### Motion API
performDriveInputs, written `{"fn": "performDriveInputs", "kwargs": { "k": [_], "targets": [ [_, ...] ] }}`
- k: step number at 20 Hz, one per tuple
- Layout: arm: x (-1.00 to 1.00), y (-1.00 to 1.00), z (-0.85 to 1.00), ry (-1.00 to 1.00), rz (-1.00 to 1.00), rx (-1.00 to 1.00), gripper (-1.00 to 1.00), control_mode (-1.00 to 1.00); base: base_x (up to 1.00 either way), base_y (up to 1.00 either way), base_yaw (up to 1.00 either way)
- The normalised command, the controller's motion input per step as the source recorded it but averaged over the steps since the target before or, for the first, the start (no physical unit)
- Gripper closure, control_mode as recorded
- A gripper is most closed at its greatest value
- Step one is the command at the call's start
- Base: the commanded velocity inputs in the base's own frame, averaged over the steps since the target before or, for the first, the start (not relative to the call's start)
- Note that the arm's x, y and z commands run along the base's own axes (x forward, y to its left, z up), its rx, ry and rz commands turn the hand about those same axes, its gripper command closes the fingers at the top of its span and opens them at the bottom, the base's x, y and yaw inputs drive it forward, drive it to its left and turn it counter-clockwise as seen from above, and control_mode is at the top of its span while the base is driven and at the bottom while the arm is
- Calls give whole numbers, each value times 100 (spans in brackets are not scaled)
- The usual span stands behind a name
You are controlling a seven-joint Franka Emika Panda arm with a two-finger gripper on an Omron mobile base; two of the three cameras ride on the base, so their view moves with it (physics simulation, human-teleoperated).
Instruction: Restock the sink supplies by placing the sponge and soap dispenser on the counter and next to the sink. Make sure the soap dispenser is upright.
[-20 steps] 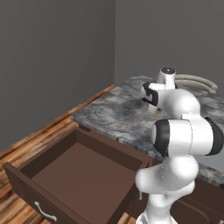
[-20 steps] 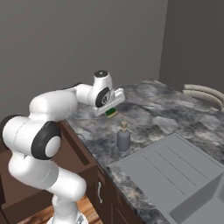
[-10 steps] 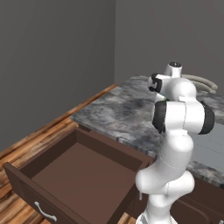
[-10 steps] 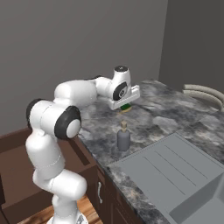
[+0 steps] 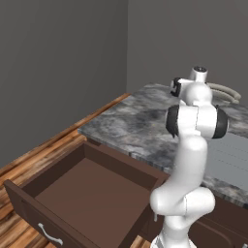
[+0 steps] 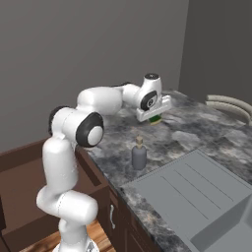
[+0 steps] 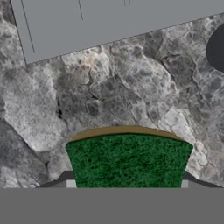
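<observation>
The sponge (image 7: 128,159), green face showing, sits clamped in the gripper (image 6: 154,116) above the far part of the dark marbled worktop (image 6: 197,132). The soap dispenser (image 6: 139,154) stands upright near the worktop's front edge, just left of the sink (image 6: 197,189). Grey walls close the far corner. The open wooden drawer (image 5: 87,193) juts out over plank flooring.

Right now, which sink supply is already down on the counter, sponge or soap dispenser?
The soap dispenser: it stands upright on the counter by the sink. The sponge is in the gripper.
</observation>
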Motion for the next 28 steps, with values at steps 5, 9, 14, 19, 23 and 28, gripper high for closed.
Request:
{"fn": "performDriveInputs", "kwargs": {
  "k": [5, 9, 14, 19, 23, 28],
  "targets": [
    [13, -57, -36, 0, -1, 0, 100, -100, 0, 0, 0],
    [1, -58, -36, 0, 0, 1, 100, -100, 0, 0, 0],
    [0, -45, -32, 0, 0, 2, 100, -100, 0, 0, 0],
    [-1, -2, -32, 0, 0, 0, 100, -100, 0, 0, 0],
    [-3, 1, -32, 3, 0, 1, 100, -100, 0, 0, 0],
    [-17, -3, -3, 8, -1, 8, 100, -100, 0, 0, 0]
  ]
}}
